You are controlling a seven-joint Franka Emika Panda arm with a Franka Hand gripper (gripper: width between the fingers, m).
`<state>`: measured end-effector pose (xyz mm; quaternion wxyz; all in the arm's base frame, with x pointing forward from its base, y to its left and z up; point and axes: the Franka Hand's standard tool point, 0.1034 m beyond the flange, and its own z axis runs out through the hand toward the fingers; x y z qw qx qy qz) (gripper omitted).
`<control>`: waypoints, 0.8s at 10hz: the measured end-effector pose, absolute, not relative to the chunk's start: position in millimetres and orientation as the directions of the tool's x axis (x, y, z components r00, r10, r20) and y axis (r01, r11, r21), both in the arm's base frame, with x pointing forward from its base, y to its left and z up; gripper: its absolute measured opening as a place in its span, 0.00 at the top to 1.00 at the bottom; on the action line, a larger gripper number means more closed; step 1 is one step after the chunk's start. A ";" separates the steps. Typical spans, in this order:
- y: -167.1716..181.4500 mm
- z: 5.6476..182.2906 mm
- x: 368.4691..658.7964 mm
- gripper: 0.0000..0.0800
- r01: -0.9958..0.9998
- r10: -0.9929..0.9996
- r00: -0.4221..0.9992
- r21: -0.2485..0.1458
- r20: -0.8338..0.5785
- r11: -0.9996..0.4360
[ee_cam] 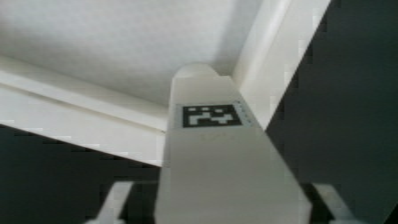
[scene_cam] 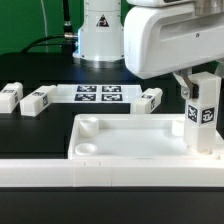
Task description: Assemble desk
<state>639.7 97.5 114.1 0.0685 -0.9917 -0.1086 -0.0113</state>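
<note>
**Exterior view:** A block leg [scene_cam: 206, 125] is held upright, clamped in the gripper [scene_cam: 198, 88], at the end of the desk panel [scene_cam: 130, 140] on the exterior view's right. Three loose legs [scene_cam: 10, 97] [scene_cam: 37, 100] [scene_cam: 150, 99] are laid on the worktop [scene_cam: 40, 130] behind the panel, near the marker board [scene_cam: 98, 94].

**Wrist view:** The block leg [ee_cam: 214, 150] is pinched between the fingers [ee_cam: 118, 200] over the desk panel [ee_cam: 107, 50] rim.

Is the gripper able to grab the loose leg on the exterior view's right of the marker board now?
Probably not yet: the gripper is shut on a second leg, upright at the panel. Nothing covers the loose leg, so after release the way looks free.
</note>
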 end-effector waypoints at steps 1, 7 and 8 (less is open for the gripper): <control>97.5 114.2 640.0 0.63 0.098 0.096 0.995 -0.137 0.022 -0.986; 95.7 113.5 640.9 0.63 -0.539 -0.536 0.842 -0.119 -0.061 -0.834; 95.0 113.5 641.1 0.63 -0.623 -0.619 0.782 -0.115 -0.075 -0.773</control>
